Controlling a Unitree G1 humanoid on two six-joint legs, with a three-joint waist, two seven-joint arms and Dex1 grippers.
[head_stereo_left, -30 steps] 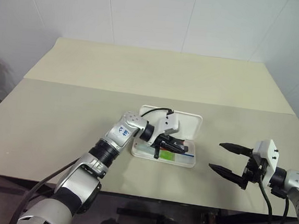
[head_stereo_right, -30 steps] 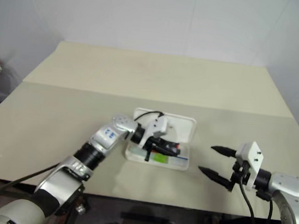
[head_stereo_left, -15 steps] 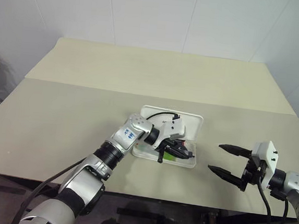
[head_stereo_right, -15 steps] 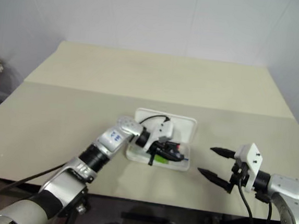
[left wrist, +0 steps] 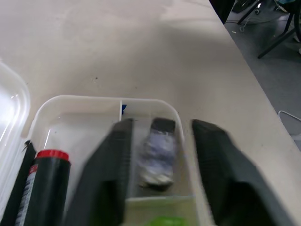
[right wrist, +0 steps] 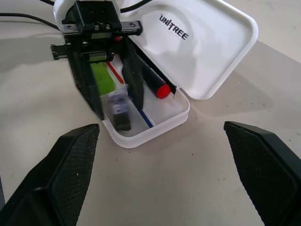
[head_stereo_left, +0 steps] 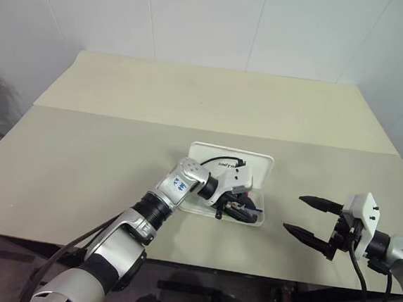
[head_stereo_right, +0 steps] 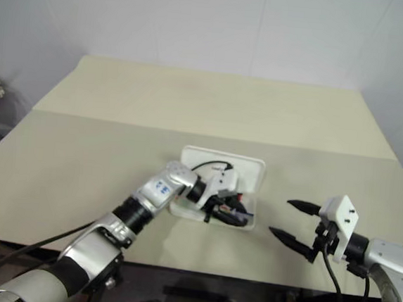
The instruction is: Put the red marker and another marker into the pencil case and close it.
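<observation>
Right wrist view: the left gripper, jaws parted, straddles the small blue-and-white item inside the open pencil case. The red marker lies just beside. The right gripper hangs spread wide.

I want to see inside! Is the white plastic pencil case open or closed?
Open. The white plastic pencil case has its lid tipped back, and the red-capped black marker and lime-green marker lie inside.

I get even, bright, diffuse light with soft shadows on the bench, faint glare on the pencil case lid, and smeared left gripper jaws up close.
</observation>
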